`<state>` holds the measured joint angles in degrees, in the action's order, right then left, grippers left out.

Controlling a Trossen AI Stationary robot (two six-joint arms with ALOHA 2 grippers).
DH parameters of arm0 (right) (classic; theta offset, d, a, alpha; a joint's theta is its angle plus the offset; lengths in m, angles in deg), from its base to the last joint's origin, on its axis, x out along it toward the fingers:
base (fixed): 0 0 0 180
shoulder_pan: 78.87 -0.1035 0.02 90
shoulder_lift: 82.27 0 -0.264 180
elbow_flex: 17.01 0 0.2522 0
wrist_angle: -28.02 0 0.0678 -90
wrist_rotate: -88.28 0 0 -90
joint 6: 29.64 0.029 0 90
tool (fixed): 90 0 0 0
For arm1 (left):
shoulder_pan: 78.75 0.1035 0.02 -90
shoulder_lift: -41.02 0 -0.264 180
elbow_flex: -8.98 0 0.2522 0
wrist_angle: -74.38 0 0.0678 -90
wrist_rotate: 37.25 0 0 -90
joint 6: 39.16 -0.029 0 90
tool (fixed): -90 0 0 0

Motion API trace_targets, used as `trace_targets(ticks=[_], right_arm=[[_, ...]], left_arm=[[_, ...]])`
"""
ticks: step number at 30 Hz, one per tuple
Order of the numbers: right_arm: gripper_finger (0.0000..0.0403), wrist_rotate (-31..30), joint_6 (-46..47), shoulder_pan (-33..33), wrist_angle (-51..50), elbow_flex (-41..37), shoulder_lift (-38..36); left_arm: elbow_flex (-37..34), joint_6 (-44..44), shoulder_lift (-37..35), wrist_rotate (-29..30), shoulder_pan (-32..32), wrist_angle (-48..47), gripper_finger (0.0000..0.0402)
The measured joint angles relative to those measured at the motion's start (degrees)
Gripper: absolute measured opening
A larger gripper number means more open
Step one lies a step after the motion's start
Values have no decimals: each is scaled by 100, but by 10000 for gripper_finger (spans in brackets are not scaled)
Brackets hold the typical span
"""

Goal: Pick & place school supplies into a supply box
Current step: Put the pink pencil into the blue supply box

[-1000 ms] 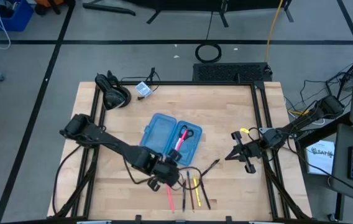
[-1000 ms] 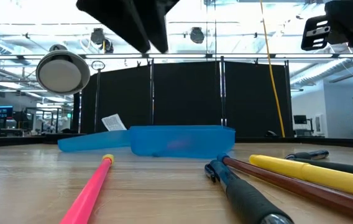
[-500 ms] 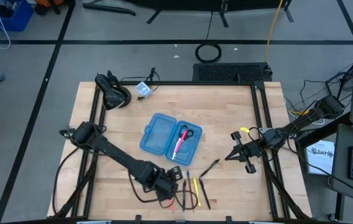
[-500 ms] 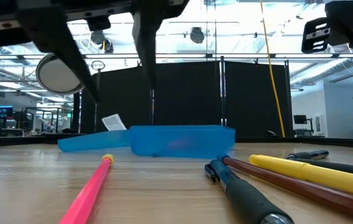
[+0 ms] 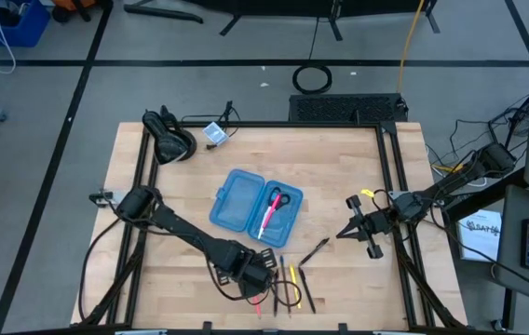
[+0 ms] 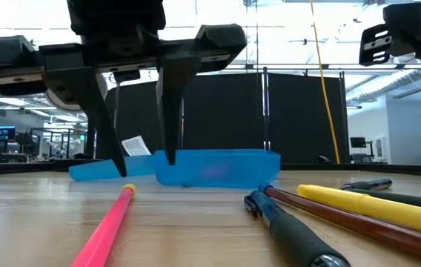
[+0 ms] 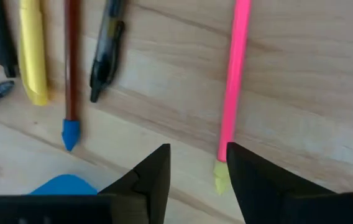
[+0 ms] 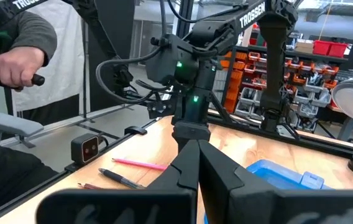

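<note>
The supply box (image 5: pixel 246 205) lies open in the middle of the table; scissors (image 5: pixel 282 199) and a pink pen (image 5: pixel 266 217) lie in its right half. Near the table's front edge lie a pink pen (image 7: pixel 233 81), a yellow one (image 7: pixel 32 56), a brown pencil (image 7: pixel 71 68) and black pens (image 7: pixel 105 53). My left gripper (image 6: pixel 145 167) points down, open, just above the pink pen's yellow far end (image 6: pixel 128 190); one finger (image 7: pixel 245 171) stands right beside that end. Whether it touches, I cannot tell. My right gripper (image 5: pixel 344 233) hovers shut at the table's right side.
A black round device (image 5: pixel 169 140) and a small white-and-blue item (image 5: pixel 213 133) sit at the far left corner. One more black pen (image 5: pixel 315 249) lies right of the box. Beyond the table a person (image 8: pixel 15 56) grips a control handle.
My left gripper has left the box and gone toward the table's near edge and down, rolling about its own axis. Its fingers now reach nearly to the table at the pink pen's far end, and their gap is the same as half a second ago.
</note>
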<state>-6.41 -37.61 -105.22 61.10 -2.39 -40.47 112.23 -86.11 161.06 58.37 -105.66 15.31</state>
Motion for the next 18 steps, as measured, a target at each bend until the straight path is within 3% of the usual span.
trace_targets(ticks=[6,14,18], right_arm=[[0,0,31,0,1,0,0],[0,0,135,0,6,0,-2],[0,1,135,0,7,0,-2]], left_arm=[[2,129,62,-380,-20,-65,159],[-2,140,238,-315,59,78,159],[13,91,319,-640,168,-47,158]])
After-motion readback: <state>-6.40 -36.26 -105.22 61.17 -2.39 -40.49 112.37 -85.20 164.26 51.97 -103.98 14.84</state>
